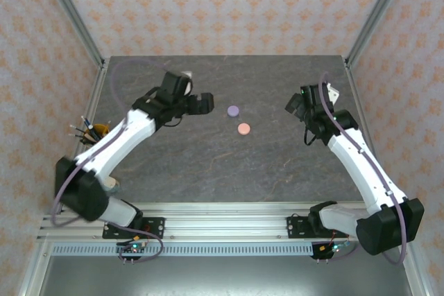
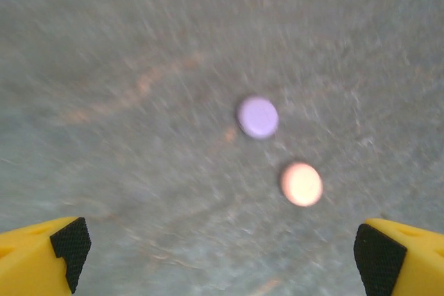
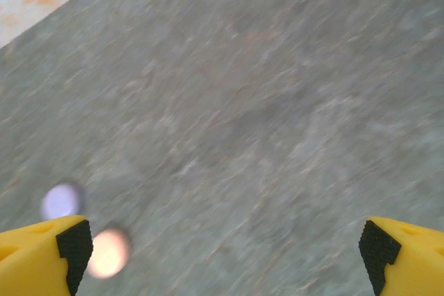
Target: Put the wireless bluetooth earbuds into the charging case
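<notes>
Both wrist views are smeared with blur. From the left wrist we get the lilac case [image 2: 257, 116] and the pink case [image 2: 301, 184] as soft blobs: no seam or lid line, so we can't tell open from closed. The left gripper [image 2: 223, 251] is cut by the bottom edge, leaving just yellow tips and black pads [image 2: 69, 242]. Same for the right gripper [image 3: 227, 249], where one pad [image 3: 74, 246] hides the pink case's edge. From the top, both cases are too small for detail, and we can't separate the right gripper's fingers from its dark wrist.
</notes>
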Robot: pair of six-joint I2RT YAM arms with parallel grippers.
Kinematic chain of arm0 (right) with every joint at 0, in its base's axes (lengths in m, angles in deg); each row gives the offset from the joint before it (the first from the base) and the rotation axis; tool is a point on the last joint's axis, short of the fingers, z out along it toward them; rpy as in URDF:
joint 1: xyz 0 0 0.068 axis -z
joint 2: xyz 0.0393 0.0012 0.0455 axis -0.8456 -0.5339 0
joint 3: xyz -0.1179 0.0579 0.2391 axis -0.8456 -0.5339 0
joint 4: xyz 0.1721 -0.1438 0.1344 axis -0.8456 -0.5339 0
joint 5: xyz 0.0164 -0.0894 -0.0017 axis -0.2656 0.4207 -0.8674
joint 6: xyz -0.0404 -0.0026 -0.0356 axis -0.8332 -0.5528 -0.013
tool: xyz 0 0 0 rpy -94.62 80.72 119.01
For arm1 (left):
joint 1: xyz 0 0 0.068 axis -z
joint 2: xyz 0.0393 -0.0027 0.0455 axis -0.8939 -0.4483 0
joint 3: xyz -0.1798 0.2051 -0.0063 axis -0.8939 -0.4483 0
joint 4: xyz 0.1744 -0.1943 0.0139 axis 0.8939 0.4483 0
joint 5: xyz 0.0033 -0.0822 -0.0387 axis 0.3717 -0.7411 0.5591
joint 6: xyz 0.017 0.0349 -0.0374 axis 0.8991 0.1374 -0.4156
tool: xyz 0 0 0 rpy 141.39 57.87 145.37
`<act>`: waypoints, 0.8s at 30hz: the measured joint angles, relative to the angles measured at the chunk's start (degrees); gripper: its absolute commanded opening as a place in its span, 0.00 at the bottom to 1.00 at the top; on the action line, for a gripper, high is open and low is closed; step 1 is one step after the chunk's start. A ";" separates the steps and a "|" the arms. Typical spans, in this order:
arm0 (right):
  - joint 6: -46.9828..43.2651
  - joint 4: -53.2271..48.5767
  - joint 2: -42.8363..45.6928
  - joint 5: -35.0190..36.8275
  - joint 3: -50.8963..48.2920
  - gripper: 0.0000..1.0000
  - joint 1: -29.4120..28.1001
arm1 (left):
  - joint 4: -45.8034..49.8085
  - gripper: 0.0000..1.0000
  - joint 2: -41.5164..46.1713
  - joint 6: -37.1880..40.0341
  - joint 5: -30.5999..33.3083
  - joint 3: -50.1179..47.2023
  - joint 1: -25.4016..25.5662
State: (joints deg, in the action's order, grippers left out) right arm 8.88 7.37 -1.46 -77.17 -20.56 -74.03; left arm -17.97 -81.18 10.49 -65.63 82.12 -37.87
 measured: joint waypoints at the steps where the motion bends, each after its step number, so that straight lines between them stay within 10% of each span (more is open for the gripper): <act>1: -1.22 2.49 0.81 3.45 -2.82 1.00 0.00 | -2.05 1.00 3.89 2.91 3.28 -3.65 0.00; 10: -16.57 29.73 2.32 20.96 -27.58 1.00 1.53 | -27.02 1.00 16.94 20.31 18.08 -35.34 -9.22; 24: -29.20 79.84 -14.75 14.32 -42.12 1.00 9.14 | -62.64 1.00 -5.81 22.53 7.82 -45.53 -24.22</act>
State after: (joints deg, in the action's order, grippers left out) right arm -20.32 87.21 -16.22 -62.86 -62.68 -64.89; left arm -80.61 -86.99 33.02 -57.81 36.59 -62.09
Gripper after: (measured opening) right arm 0.996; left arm 0.999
